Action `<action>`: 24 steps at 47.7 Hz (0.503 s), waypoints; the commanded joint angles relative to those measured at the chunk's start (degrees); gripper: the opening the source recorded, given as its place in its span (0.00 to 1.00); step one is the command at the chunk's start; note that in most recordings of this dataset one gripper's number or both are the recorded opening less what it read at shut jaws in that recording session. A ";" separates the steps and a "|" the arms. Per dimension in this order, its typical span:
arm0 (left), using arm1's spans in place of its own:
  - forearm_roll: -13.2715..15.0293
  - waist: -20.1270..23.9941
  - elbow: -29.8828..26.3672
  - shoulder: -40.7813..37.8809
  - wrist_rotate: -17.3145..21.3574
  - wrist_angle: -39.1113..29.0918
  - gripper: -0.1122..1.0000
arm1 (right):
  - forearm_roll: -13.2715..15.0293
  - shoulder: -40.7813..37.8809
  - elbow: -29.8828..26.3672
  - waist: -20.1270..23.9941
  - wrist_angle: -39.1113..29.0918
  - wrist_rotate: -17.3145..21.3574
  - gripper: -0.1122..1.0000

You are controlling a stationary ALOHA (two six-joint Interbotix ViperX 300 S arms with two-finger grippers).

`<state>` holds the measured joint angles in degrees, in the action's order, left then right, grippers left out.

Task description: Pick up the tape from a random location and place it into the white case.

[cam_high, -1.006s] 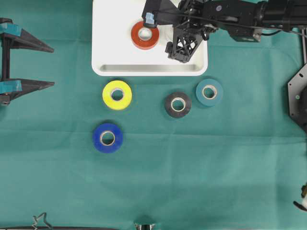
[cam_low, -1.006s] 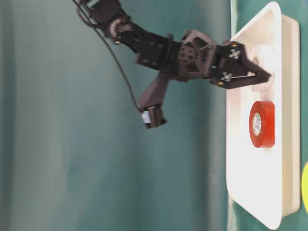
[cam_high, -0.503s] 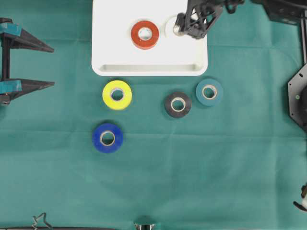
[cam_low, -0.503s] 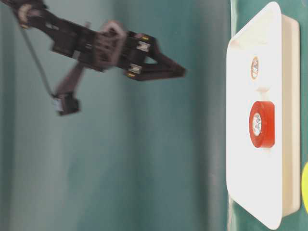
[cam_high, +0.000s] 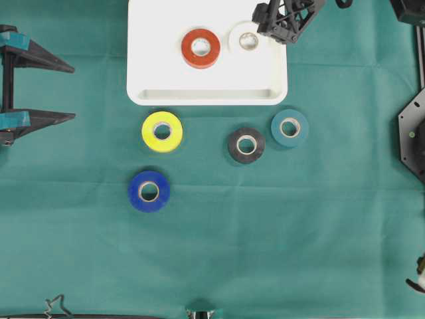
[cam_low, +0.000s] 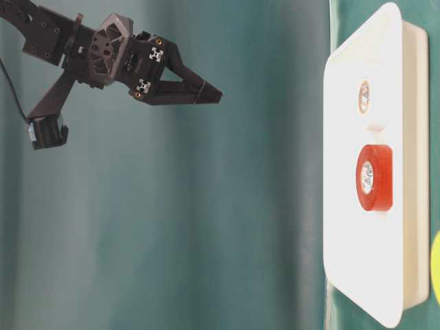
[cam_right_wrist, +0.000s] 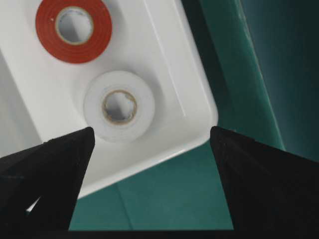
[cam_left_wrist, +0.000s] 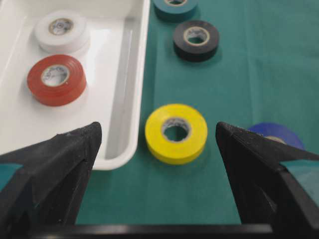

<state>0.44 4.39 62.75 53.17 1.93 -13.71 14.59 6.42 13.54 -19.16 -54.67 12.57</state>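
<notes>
Above the white case's [cam_high: 206,96] far corner, the right gripper [cam_low: 196,93] hung with jaws apart, empty. Below it lay white tape [cam_high: 248,40] and red tape [cam_high: 200,48] inside. Yellow tape [cam_high: 162,131] waited outside; judged light, rigid, best pinched across its rim.

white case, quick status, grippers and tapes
Both grippers open, empty: right gripper high above the white case, left gripper parked. White tape and red tape inside. Four rolls on the cloth, nothing blocking.

No legible txt or labels.
</notes>
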 commanded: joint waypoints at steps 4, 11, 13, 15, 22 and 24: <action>0.09 -0.09 -0.79 -0.26 -0.09 0.26 0.95 | -0.18 1.05 -1.14 3.96 0.70 0.18 0.91; 0.09 0.26 -0.79 -0.35 -0.09 0.26 0.95 | -0.18 0.79 -1.05 9.32 0.70 0.44 0.91; 0.09 0.35 -0.79 -0.26 -0.09 0.35 0.95 | -0.18 0.62 -1.05 11.16 0.70 0.79 0.91; 0.09 0.53 -0.79 -0.35 -0.09 0.35 0.95 | -0.18 0.62 -1.05 12.74 0.70 1.23 0.91; 0.09 0.62 -0.79 -0.26 -0.09 0.26 0.95 | -0.09 0.44 -1.05 16.61 1.32 2.02 0.91; 0.00 0.62 -0.79 -0.26 -0.09 0.26 0.95 | -0.09 0.35 -1.05 17.05 1.49 2.02 0.91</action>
<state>0.44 4.83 62.75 53.17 1.93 -13.71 14.50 6.24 13.54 -2.81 -53.88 14.41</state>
